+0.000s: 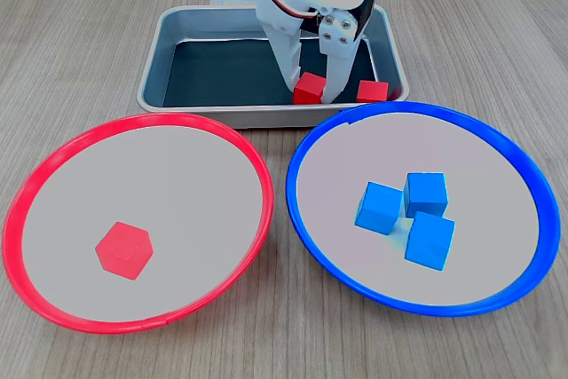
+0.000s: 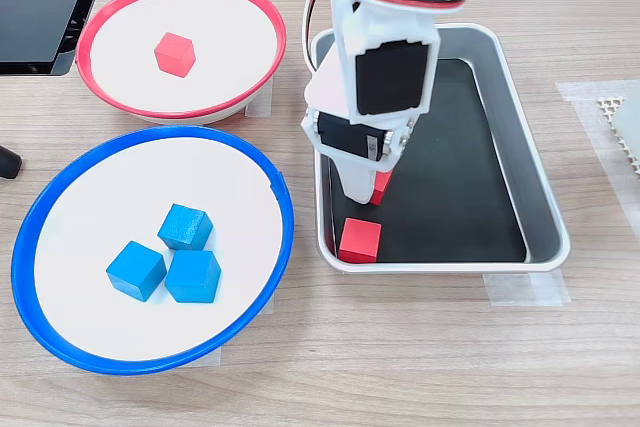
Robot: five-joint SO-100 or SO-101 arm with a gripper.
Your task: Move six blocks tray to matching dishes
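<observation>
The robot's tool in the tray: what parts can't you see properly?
- Tool tips: behind the red cube in one fixed view, under the arm in the other; grip unclear.
- That cube: partly hidden by the tool.
- Arm top: cut off by both pictures' upper edge.

Tray (image 1: 160,51): grey walls, black floor; two cubes (image 1: 310,88) (image 1: 373,90) in it: red; red-rimmed dish (image 1: 53,161): pale grey centre, one red cube (image 1: 124,250); blue-rimmed dish (image 1: 524,175): pale grey centre, three blue cubes (image 1: 408,215); table (image 1: 80,33): light wood grain; arm (image 2: 385,67): white, black panels.
</observation>
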